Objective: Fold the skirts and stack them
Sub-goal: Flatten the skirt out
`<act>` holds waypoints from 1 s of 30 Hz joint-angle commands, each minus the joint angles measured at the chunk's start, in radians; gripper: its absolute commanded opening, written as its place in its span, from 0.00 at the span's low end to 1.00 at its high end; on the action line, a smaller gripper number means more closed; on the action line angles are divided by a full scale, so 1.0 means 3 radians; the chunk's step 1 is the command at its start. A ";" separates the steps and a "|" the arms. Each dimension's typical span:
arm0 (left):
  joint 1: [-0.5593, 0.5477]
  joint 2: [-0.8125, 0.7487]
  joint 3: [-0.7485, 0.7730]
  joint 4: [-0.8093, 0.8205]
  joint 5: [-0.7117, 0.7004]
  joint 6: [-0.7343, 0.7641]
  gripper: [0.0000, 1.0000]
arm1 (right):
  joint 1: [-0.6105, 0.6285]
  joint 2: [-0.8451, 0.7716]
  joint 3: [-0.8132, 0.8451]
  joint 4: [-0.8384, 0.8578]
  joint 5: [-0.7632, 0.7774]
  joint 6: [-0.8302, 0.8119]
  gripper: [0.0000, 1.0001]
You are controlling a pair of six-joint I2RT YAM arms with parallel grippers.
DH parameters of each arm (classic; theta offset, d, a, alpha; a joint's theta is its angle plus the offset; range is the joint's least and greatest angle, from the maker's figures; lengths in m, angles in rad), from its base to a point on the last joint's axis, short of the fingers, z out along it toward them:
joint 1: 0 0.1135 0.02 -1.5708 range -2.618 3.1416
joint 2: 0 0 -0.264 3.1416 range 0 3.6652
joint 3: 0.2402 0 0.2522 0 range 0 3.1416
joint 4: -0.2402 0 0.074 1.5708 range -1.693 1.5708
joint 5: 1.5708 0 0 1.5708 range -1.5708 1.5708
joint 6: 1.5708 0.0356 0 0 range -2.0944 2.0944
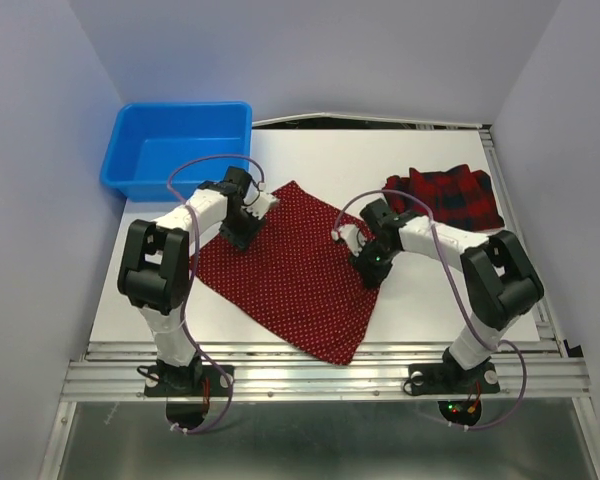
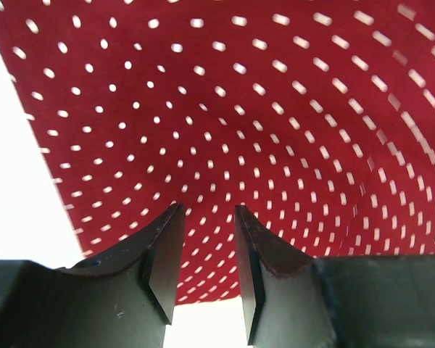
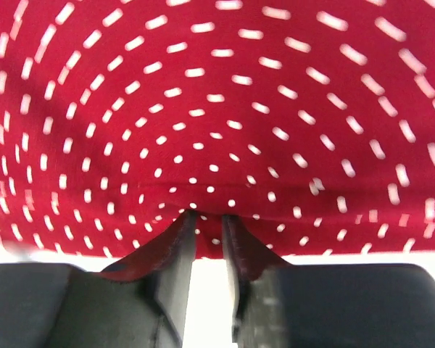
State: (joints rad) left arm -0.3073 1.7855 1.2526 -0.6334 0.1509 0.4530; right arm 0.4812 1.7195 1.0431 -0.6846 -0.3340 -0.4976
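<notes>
Pale lavender walls (image 1: 380,50) close in a white tabletop (image 1: 320,160) on three sides. Biggest thing on it is the dotted skirt (image 1: 290,275), dark red with tiny white spots, spread flat in the middle as a diamond with one corner pointing at the near edge and another at the far side. A blue bin (image 1: 180,150) sits at the far left corner, close to the cloth. The plaid skirt (image 1: 450,195), red and dark navy, lies bunched at the far right (its outline is uneven, not squared off), separate from the dotted one. Both arms reach inward from their bases. The left end effector (image 1: 240,238) is down at the dotted skirt's far-left edge; in the left wrist view (image 2: 208,210) its two dark fingers (image 2: 163,246) stand spread with a clear gap, spotted cloth (image 2: 239,109) showing between the tips, the hem passing under them and bare tabletop (image 2: 14,181) to the left. The right end effector (image 1: 370,275) is at the skirt's right edge; in the right wrist view (image 3: 209,216) its fingers are drawn nearly together, only a thin slit left, the tips against a faint crease in the cloth (image 3: 217,94). Whether any fabric is pinched between them I cannot tell.
</notes>
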 commanded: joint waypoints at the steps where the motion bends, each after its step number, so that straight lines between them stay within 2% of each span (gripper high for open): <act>1: 0.0002 0.0270 0.0104 -0.0010 -0.0032 -0.0058 0.45 | 0.0486 -0.0111 -0.0246 -0.0622 -0.0362 -0.0162 0.25; 3: 0.0002 0.0434 0.0262 -0.0021 -0.0038 -0.0088 0.45 | 0.0609 -0.0285 -0.0073 -0.0846 -0.0664 -0.0228 0.25; 4: 0.0002 0.0597 0.0329 -0.0036 -0.0012 -0.0094 0.45 | 0.0640 -0.0311 0.0192 -0.0954 -0.0853 -0.0238 0.25; 5: 0.0002 0.0669 0.0405 -0.0046 -0.0002 -0.0094 0.45 | 0.0641 -0.0337 0.0346 -0.1127 -0.1200 -0.0198 0.25; 6: -0.0009 0.0736 0.0553 -0.0051 0.0003 -0.0089 0.45 | 0.0641 -0.0357 0.0494 -0.1159 -0.1259 -0.0162 0.25; 9: -0.0070 0.0961 0.0840 -0.0051 -0.0002 -0.0058 0.45 | 0.0432 -0.0419 0.0940 -0.1017 -0.1147 0.0002 0.25; 13: -0.0202 0.1237 0.1188 -0.0102 -0.0119 -0.0048 0.45 | 0.0069 -0.0215 0.1099 -0.0725 -0.0546 -0.0069 0.25; 18: -0.0269 0.1391 0.1505 -0.0128 -0.0145 -0.0017 0.45 | -0.0182 0.0245 0.0946 -0.0592 -0.0145 -0.0202 0.24; 23: -0.0275 0.1457 0.1674 -0.0138 -0.0165 0.0029 0.45 | -0.0183 0.0322 0.0461 -0.0505 -0.0068 -0.0259 0.21; 25: -0.0275 0.1483 0.1781 -0.0143 -0.0186 0.0085 0.46 | -0.0091 0.0292 0.0287 -0.0540 -0.0093 -0.0284 0.20; 30: -0.0280 0.1631 0.2185 -0.0286 -0.0053 0.0075 0.47 | 0.0594 0.0108 -0.0010 -0.0648 -0.0206 -0.0182 0.21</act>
State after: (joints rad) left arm -0.3908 2.2436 1.8252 -0.7052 0.1089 0.4595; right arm 0.5159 1.7775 1.1099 -0.8368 -0.3714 -0.5560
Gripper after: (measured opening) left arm 0.462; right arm 0.206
